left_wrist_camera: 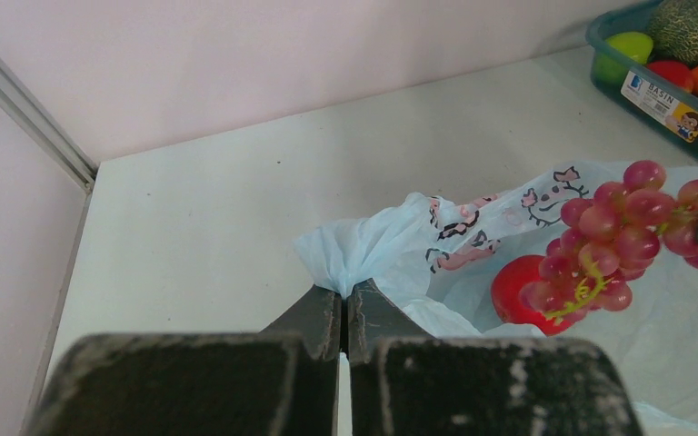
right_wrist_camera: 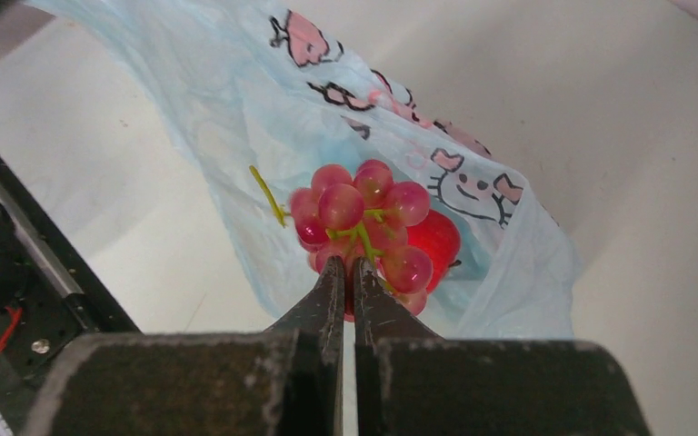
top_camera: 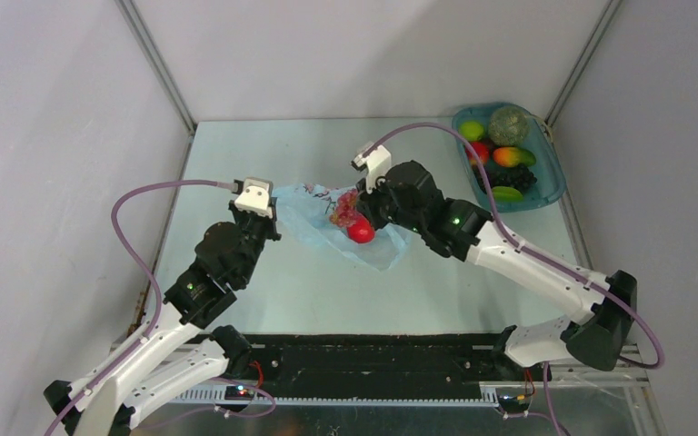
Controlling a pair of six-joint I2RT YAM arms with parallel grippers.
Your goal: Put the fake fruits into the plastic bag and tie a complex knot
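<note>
A: Count?
B: One plastic bag [top_camera: 304, 218], one grape bunch [right_wrist_camera: 363, 213], one red fruit [right_wrist_camera: 436, 241].
A: Pincers?
B: Your left gripper [left_wrist_camera: 345, 292] clamps the bag's bunched edge. The bag's long axis runs from there toward your right gripper [right_wrist_camera: 345, 265], which pinches the bunch over the red fruit.

Robot test cell, laboratory setting.
Plain panel walls [top_camera: 54, 136] on aluminium frame posts [top_camera: 156, 68] enclose a pale table [top_camera: 327, 300]; two arms [top_camera: 527, 263] bolt to a black base rail [top_camera: 373, 368] at the near edge, with exposed cables [top_camera: 423, 125] and circuit boards [top_camera: 238, 392].
</note>
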